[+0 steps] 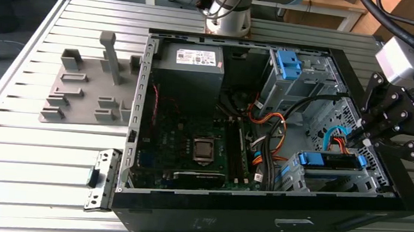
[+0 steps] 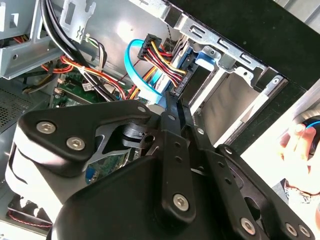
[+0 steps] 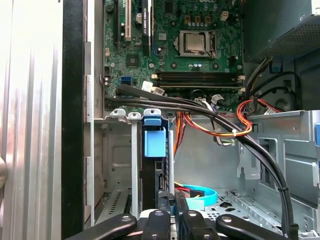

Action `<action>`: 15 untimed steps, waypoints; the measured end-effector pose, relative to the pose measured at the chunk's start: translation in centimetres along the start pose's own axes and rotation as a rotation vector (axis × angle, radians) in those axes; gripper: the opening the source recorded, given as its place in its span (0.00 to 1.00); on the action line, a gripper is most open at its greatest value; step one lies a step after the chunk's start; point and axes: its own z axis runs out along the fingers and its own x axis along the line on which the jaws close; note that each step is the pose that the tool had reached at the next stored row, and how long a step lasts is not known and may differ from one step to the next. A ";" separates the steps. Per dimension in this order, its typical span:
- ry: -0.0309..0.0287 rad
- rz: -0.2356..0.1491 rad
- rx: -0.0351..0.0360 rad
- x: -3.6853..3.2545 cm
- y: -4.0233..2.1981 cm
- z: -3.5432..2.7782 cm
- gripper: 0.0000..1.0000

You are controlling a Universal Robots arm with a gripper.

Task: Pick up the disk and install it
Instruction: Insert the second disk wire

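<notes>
While I hang over the open case (image 1: 258, 221) in the exterior view, my jaws sit at the case's wall on that view's right, just beside the cage (image 1: 290, 176) in its near corner. The disk (image 1: 330, 159) lies in the top of that cage, inside the case, with its blue bracket showing at both ends. A blue cable (image 1: 328, 140) curves between my jaws and the disk. The case stands on a slatted table (image 1: 15, 152). The board (image 1: 183, 141) covers the case's floor, a grey box (image 1: 192, 66) fills its far corner, and a blue latch (image 1: 287, 64) sits in its far part, nearer the exterior view's right. A grey fixture (image 1: 84, 94) rests on the table beside the case, at the exterior view's left.

In the second wrist view my jaws point at a black plug (image 2: 176, 89) inside the case, where red, yellow and black wires (image 2: 160, 55) and the blue cable meet. Whether my jaws are pressed together or pinching something there, I cannot tell. A hand (image 2: 300, 142) shows outside the case's wall.

In the first wrist view the disk stands edge-on in the cage along the case's wall, its blue tab toward the board. My jaws come in at the disk's other end, beside the loop of blue cable. Black cables (image 3: 200, 106) cross the case between cage and board.
</notes>
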 end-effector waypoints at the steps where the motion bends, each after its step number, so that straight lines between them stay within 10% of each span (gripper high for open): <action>1: 0.0000 0.000 0.0000 0.00 0.00 0.01 0.16; 8: -0.0024 0.000 0.0001 0.15 0.19 0.06 0.16; 15: -0.0474 -0.002 0.0000 1.41 0.68 0.29 0.16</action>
